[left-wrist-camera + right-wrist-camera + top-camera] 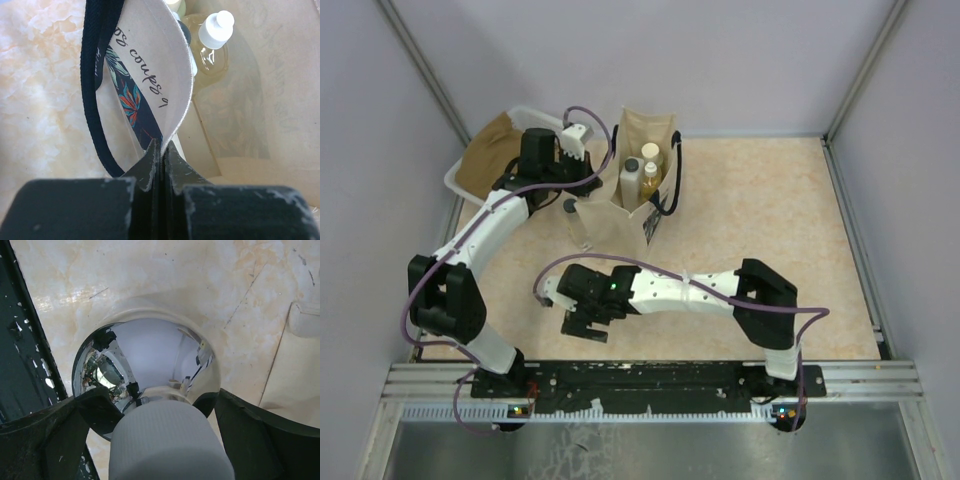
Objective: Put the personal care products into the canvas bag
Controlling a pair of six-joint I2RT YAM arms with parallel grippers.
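Marbled beige tabletop (760,230) fills the cell between pale lilac walls. Toward 12 o'clock on it stands the canvas bag (647,122), its mouth open upward. At 10 o'clock a white tub (452,180) holds brown cloth (490,150), partly covered by the left arm.

Inside the bag three bottles show little more than their tops. They are an amber bottle (651,180) with a white cap, a whitish bottle (631,182) with a black cap at its 9 o'clock, and a cream cap (650,152) at its 12 o'clock whose body is hidden. Just outside the bag, at its 8 o'clock, a slim clear bottle (577,228) with a dark cap is faint against the cloth. Whether it touches the bag I cannot tell.

The left gripper (160,150) has its fingers pressed together on the bag's rim, pinching the cloth beside the black handle (97,75). The fold cuts off part of the print. From above, this gripper is lost under its own wrist.

The right gripper (585,322), at the bag's 6 o'clock near the table's front edge, is open around the silvery bottle (150,355). Its fingers (50,430) sit on either side by the ribbed white cap. From above the bottle is hidden beneath the gripper, and whether its base rests on the table cannot be told.
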